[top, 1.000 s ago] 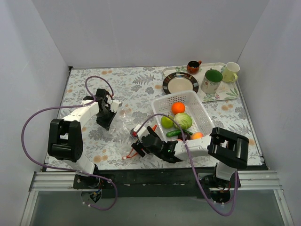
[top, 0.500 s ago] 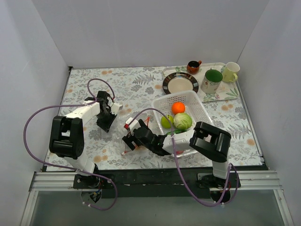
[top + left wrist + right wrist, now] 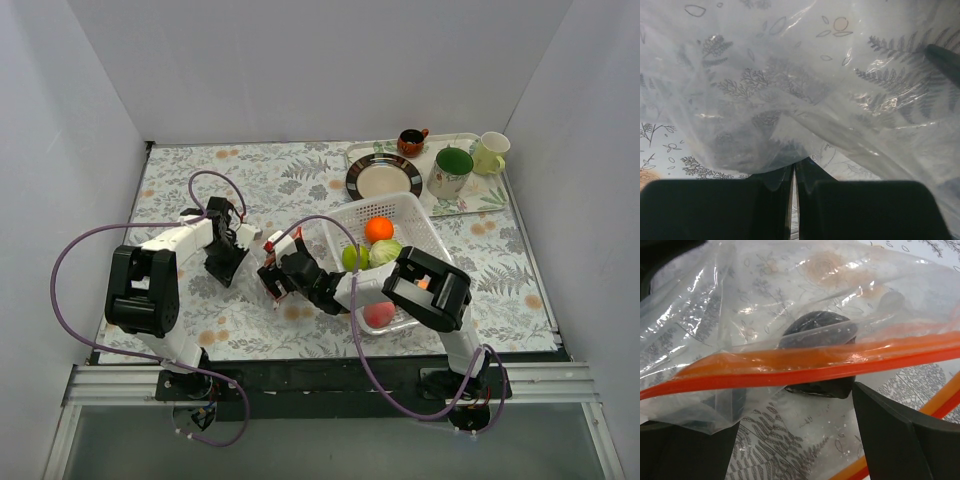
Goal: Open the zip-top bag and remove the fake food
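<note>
The zip-top bag (image 3: 251, 251) lies crumpled on the table between my two grippers. My left gripper (image 3: 229, 262) is shut on a fold of its clear film (image 3: 805, 90), the jaws (image 3: 794, 167) pressed together. My right gripper (image 3: 271, 278) stands open (image 3: 796, 407) at the bag's orange-red zip strip (image 3: 805, 367), which runs across just beyond its fingertips. A dark rounded piece (image 3: 817, 332) shows inside the bag. Fake food sits in the white basket (image 3: 420, 215): an orange ball (image 3: 378, 229), a lime-green apple (image 3: 353, 257), a pale green piece (image 3: 386, 252) and a pink-red peach (image 3: 378, 314).
At the back right a tray (image 3: 455, 205) carries a dark-rimmed plate (image 3: 384, 178), a green mug (image 3: 450, 172), a pale yellow cup (image 3: 489, 152) and a small brown cup (image 3: 411, 141). White walls enclose the floral tablecloth. The right arm reaches across the basket's near side.
My right gripper has swung left and away from the front edge, up to the bag's zip strip, and opened wider. The left gripper has stayed shut on the bag.
</note>
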Available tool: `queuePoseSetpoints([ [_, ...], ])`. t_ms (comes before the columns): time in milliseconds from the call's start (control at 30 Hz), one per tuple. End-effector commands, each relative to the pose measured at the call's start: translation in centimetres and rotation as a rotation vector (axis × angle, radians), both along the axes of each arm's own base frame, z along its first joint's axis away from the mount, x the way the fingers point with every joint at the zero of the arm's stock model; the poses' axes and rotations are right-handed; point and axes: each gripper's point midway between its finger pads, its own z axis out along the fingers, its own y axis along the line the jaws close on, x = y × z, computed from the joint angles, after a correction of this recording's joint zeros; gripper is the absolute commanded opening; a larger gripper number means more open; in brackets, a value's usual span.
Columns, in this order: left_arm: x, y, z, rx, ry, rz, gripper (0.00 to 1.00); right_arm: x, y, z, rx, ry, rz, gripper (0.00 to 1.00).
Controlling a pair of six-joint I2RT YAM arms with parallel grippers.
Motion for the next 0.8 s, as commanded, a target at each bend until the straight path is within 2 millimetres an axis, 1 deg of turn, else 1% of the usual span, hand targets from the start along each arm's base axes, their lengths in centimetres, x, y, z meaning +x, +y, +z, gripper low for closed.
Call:
queuePoseSetpoints([
  [0,-1.0,-0.2,-0.2,-0.017,0.031,-0.022,0.0,0.6,3.3,3.4,0.144,-0.036,0.029,0.89],
  [67,-1.4,-0.2,-0.5,-0.016,0.047,-0.023,0.0,0.5,3.9,3.8,0.167,-0.038,0.049,0.85],
  [100,-1.5,-0.1,-0.7,-0.015,0.053,-0.023,0.0,0.6,4.3,4.4,0.185,-0.047,0.056,0.79],
  [167,-1.6,0.1,-0.8,-0.006,0.054,-0.024,0.0,0.6,4.6,4.9,0.2,-0.056,0.066,0.74],
  [200,-1.5,0.1,-0.8,-0.003,0.052,-0.026,0.0,0.7,4.8,5.2,0.208,-0.062,0.068,0.68],
  [267,-1.5,0.1,-0.9,-0.002,0.055,-0.024,0.0,0.5,4.9,5.6,0.214,-0.068,0.077,0.62],
  [300,-1.6,0.1,-0.9,-0.004,0.057,-0.024,0.0,0.7,4.8,5.7,0.214,-0.07,0.076,0.55],
  [400,-1.5,0.0,-1.2,-0.003,0.064,-0.02,0.0,0.2,4.6,6.4,0.228,-0.075,0.09,0.45],
  [433,-1.4,0.0,-1.2,-0.003,0.061,-0.02,0.0,0.1,4.3,6.1,0.225,-0.071,0.091,0.43],
  [467,-1.3,0.0,-1.2,-0.004,0.058,-0.018,0.0,0.0,4.1,6.6,0.232,-0.074,0.093,0.42],
  [567,-1.3,0.0,-1.3,-0.005,0.062,-0.012,0.0,-0.5,3.6,6.6,0.236,-0.072,0.096,0.33],
  [600,-1.4,0.0,-1.4,-0.005,0.064,-0.011,0.0,-0.5,3.5,6.6,0.239,-0.07,0.097,0.28],
  [633,-1.4,0.0,-1.3,-0.005,0.062,-0.009,0.0,-0.6,3.3,6.6,0.24,-0.066,0.097,0.25],
  [700,-1.3,0.1,-1.2,0.002,0.054,-0.007,0.0,-1.1,3.0,6.6,0.241,-0.055,0.105,0.21],
  [767,-1.2,0.3,-1.3,0.011,0.049,-0.008,0.0,-1.8,2.1,6.7,0.242,-0.043,0.11,0.21],
])
